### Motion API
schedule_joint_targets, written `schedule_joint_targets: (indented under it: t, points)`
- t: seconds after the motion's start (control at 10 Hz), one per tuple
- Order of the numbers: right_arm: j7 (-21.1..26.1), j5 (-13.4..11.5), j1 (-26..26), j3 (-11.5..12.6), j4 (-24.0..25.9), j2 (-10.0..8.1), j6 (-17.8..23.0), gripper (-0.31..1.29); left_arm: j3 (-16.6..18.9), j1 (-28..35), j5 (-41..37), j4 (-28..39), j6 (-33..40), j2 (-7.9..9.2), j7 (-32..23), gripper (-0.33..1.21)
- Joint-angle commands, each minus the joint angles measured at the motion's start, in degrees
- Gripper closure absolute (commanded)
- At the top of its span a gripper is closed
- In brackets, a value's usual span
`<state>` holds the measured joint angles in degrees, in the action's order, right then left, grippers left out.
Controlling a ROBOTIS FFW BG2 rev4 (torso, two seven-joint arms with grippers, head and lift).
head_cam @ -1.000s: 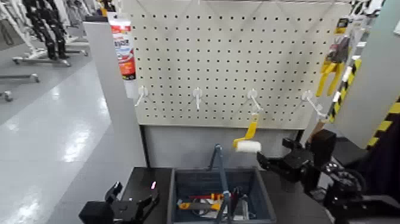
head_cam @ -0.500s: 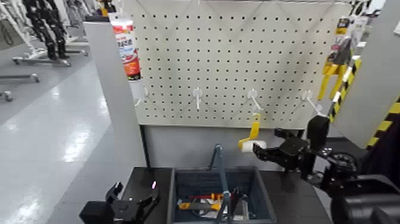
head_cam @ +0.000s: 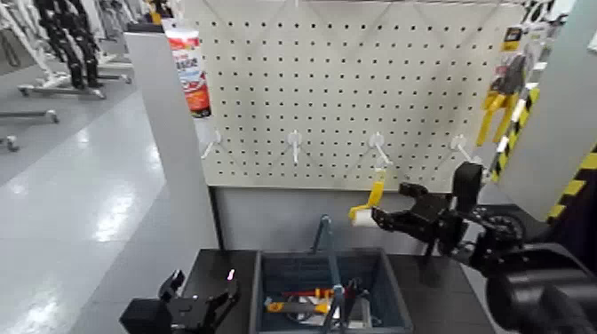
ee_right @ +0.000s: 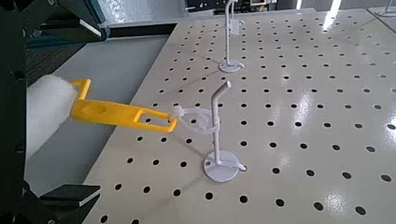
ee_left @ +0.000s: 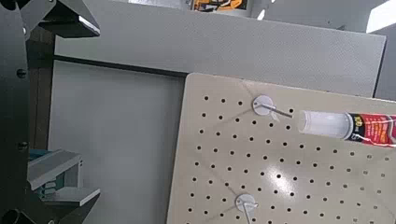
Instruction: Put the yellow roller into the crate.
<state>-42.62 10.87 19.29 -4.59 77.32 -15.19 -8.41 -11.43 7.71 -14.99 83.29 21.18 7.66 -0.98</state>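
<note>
Your right gripper (head_cam: 389, 202) stands open at the near side of the pegboard (head_cam: 334, 89), right of centre, its fingers apart at the white sleeve end of the yellow roller (head_cam: 377, 194). You cannot tell from these views whether a finger touches the sleeve; nothing shows it clamped. The roller hangs by a clear loop (ee_right: 199, 119) from a white hook (ee_right: 216, 142), above the far right part of the crate (head_cam: 399, 290).

The main risk looks to be the loop. The hook's tip turns up, so if you close and pull straight down or towards you, the loop may catch, stretch or snap, and the roller could spring out of the grip. Lift it clear of the tip first. The hanging roller is free to swing, so a nudge from one finger before the other is round it could push the sleeve away to the left. The sleeve is round and likely soft; a grip at its end may let it roll or slip.

On the way down, the crate's upright handle bar (head_cam: 331, 262) could snag the roller if you come too far left. Your left gripper (head_cam: 197, 306) waits open, near and left of the crate, out of the way.
</note>
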Motion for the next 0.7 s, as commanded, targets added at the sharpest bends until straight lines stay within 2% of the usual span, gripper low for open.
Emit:
schedule_joint_targets:
  t: [0.1,0.3,0.4,0.5,0.7]
  points:
    - [-0.4,1.3,1.8,-1.4,-2.7,-0.11,1.5,0.22,0.0,-0.2,0.0,-0.1,0.0,-0.11,0.0,0.11]
    - [-0.8,2.8,2.9,-2.5,-4.8,-0.02,2.0,0.71,0.0,-0.2,0.0,-0.1,0.0,-0.19,0.0,0.11]
    - [-0.1,3.2,3.0,-3.0,-4.7,0.07,1.8,1.14,0.0,-0.2,0.0,-0.1,0.1,-0.19,0.1,0.11]
    - [0.6,3.4,3.0,-3.2,-4.3,0.16,1.6,1.28,0.1,-0.2,0.0,-0.1,0.1,-0.19,0.1,0.11]
    - [1.1,2.1,2.9,-3.5,-3.2,0.07,1.5,1.28,0.2,-0.2,0.0,-0.1,0.2,-0.19,0.1,0.11]
